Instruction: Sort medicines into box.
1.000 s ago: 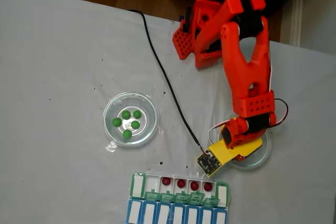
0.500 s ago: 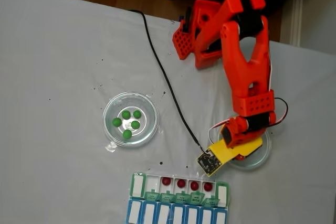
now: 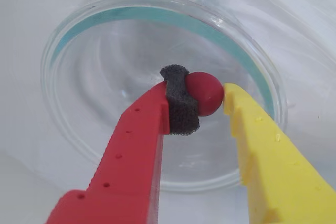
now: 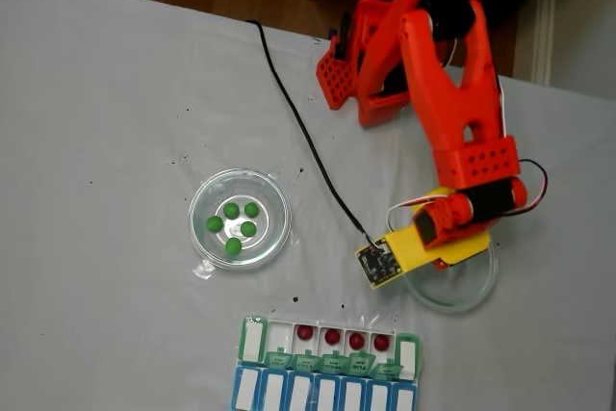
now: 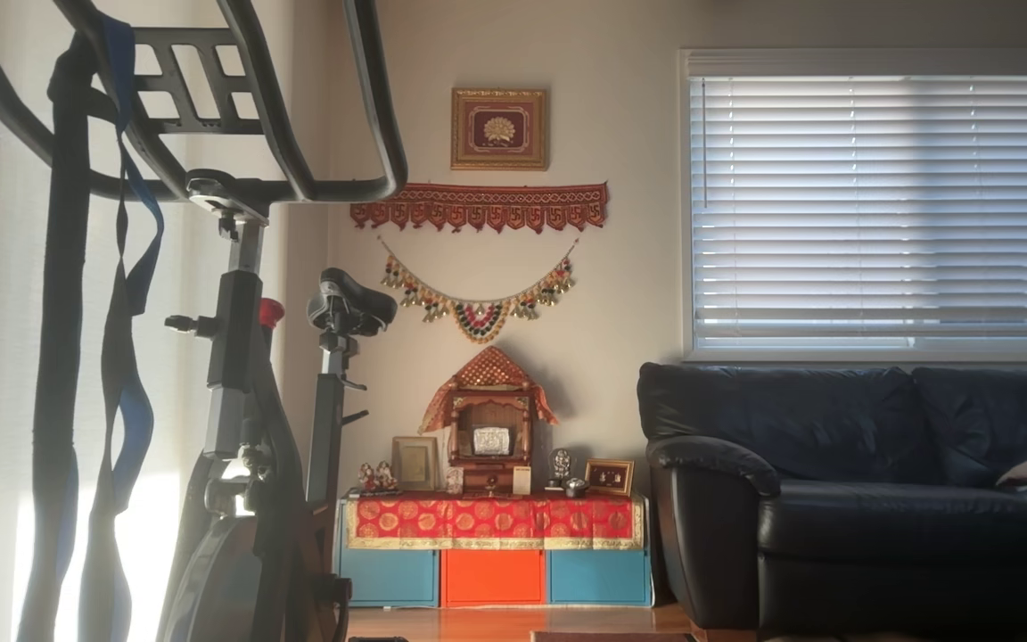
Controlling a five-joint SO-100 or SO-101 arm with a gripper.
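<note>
1 dark red ball (image 3: 206,93) sits pinched in my pincer (image 3: 206,100), pressed between the foam pad on my red finger (image 3: 178,106) and my yellow finger (image 3: 247,124), above the clear round dish (image 3: 79,40), lifted, I judge, for carrying. Ahead and left of my pincer in the fixed view lies the green-lidded pill organizer (image 4: 252,342), 4 red balls (image 4: 344,338) already in its compartments. Further left, 5 green balls (image 4: 232,223) wait in another dish (image 4: 274,194). Everything rests on a pale grey table (image 4: 106,122); the room beyond holds a black sofa (image 5: 861,499).
</note>
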